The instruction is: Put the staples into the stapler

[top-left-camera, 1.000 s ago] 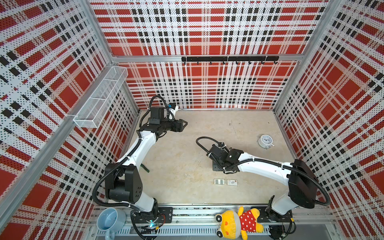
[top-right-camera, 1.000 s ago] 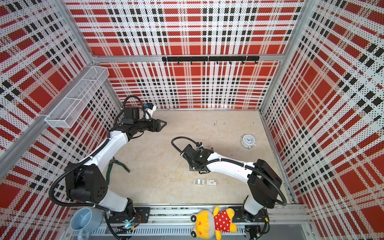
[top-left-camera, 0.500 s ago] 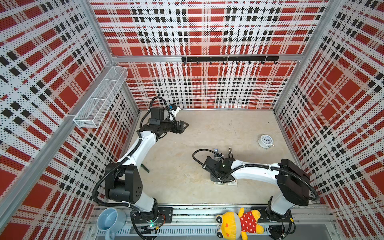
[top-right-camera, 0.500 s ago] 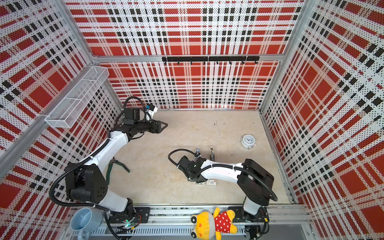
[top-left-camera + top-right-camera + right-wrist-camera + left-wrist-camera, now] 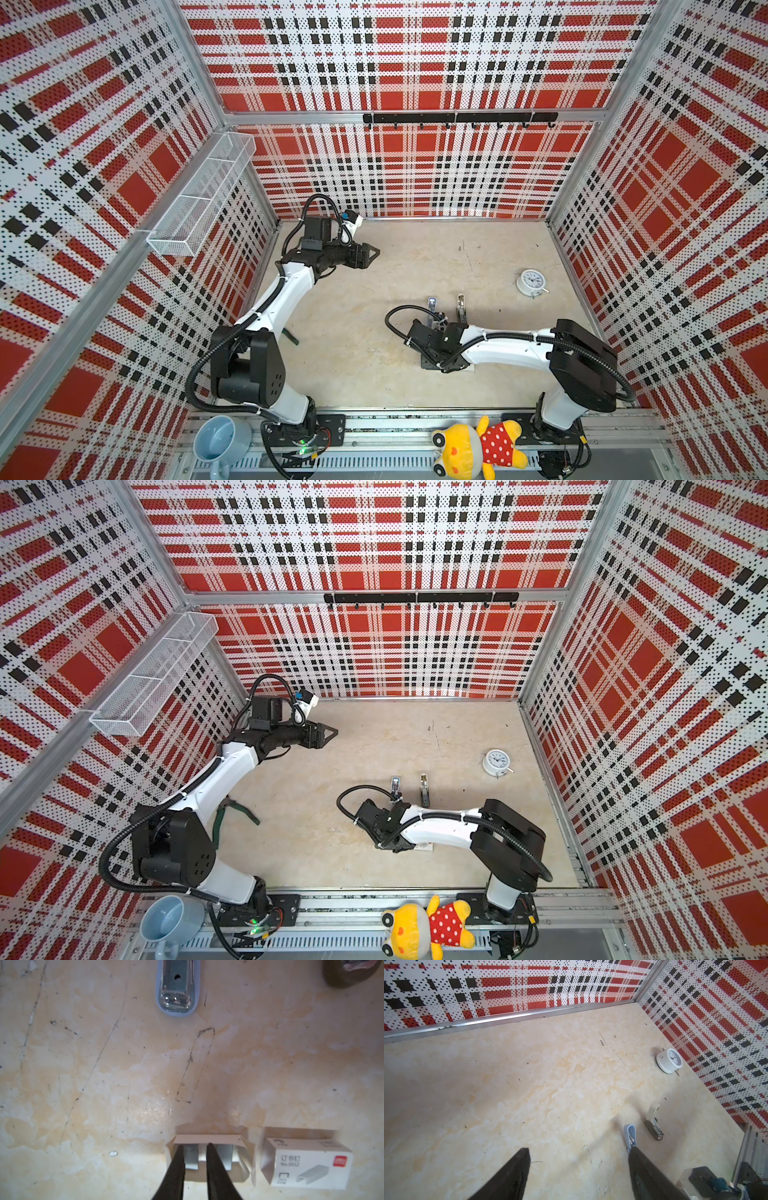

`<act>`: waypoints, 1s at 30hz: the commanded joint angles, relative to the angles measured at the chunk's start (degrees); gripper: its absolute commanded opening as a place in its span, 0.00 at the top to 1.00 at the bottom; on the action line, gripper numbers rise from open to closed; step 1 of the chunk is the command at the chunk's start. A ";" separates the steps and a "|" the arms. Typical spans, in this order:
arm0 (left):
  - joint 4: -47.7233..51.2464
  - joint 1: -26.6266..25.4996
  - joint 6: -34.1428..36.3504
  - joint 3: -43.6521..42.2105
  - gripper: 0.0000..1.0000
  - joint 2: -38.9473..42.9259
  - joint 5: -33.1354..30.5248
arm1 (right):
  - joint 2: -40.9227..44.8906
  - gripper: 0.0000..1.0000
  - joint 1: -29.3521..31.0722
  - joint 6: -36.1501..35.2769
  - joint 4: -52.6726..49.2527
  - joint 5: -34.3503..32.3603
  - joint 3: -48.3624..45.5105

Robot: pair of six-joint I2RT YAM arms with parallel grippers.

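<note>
- Straddling the staples (image 5: 223,1155) in their tray (image 5: 207,1138), your right gripper (image 5: 195,1145) had narrow jaws; grip uncertain.
- The stapler (image 5: 176,987) lay ahead of them, lengthwise in line.
- Your left gripper (image 5: 579,1149) gaped wide, well apart.

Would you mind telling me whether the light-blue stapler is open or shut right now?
Open: in the right wrist view the stapler lies with its silver inner channel exposed, facing up.

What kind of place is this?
Probably a robot test cell: two robot arms on a front rail, plaid perforated walls boxing in the tabletop, and props like a clock and plush toy.
</note>
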State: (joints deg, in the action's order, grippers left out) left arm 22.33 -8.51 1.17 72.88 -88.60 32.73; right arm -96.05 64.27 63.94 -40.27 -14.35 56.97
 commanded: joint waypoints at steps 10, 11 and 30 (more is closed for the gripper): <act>0.89 -0.62 0.41 -0.72 0.23 0.79 0.50 | -1.65 0.78 0.33 1.18 2.57 0.15 -1.06; 0.93 -0.63 0.36 -0.94 0.23 0.87 0.54 | -1.85 0.78 0.33 1.22 2.58 0.15 -1.05; 0.91 -0.88 0.49 -0.72 0.23 0.71 0.34 | -3.26 0.81 1.07 1.28 3.50 0.63 -2.66</act>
State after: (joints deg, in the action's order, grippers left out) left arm 22.61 -8.88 1.58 72.40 -88.60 32.73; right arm -98.30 64.64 64.14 -36.69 -13.67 55.70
